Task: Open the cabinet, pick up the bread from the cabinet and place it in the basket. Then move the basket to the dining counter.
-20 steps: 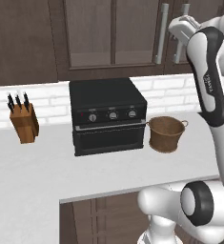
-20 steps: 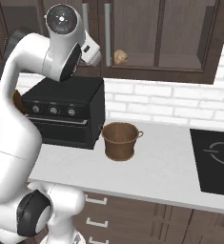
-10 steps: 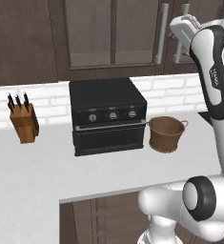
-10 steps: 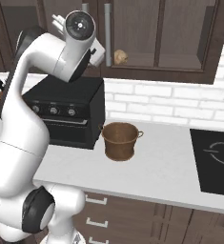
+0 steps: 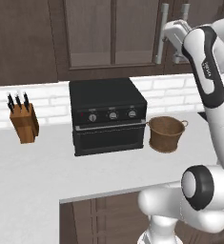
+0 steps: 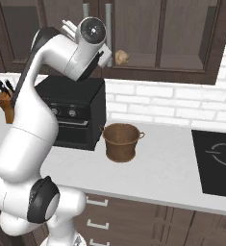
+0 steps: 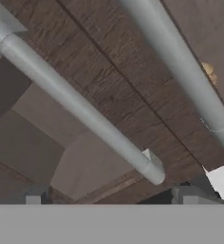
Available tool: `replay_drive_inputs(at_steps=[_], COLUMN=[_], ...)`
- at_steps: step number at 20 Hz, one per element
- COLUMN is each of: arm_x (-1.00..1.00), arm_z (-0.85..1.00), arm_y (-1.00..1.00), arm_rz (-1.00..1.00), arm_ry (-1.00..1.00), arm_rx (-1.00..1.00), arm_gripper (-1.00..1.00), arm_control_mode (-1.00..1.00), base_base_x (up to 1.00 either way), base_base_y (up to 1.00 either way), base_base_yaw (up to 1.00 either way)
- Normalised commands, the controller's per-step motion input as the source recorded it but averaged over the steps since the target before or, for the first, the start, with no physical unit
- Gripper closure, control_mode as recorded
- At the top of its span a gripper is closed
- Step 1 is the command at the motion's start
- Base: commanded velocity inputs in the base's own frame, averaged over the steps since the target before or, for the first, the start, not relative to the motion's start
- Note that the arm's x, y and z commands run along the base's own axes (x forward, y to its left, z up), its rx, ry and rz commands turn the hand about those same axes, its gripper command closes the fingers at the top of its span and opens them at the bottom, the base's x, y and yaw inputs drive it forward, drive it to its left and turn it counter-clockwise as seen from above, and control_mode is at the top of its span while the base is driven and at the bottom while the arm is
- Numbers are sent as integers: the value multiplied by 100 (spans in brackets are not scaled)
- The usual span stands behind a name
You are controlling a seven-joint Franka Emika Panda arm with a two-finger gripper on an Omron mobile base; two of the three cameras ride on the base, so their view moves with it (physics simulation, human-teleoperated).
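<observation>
No readable text, label, brand or number anywhere in the scene.

The arm (image 5: 206, 64) carries a small row of pale marks on the black band of its upper link, too blurred to read, and the black countertop oven (image 5: 108, 114) shows three round knobs on its front panel, right of a small red dot, with no legible markings beside them.
</observation>
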Motion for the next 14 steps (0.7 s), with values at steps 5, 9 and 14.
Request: replay_drive_inputs(at_steps=[5,9,14], arm_x=[40,42,55], arm_z=[-4,-1,-8], arm_y=[8,0,0], arm_rz=[0,0,0], arm_ry=[0,0,0], arm_rx=[0,0,0], arm_gripper=[-100,-100,-100], arm_control_mode=[-100,-100,-100], base_base_x=[0,0,0], base_base_y=[0,0,0], base_base_yaw=[0,0,0])
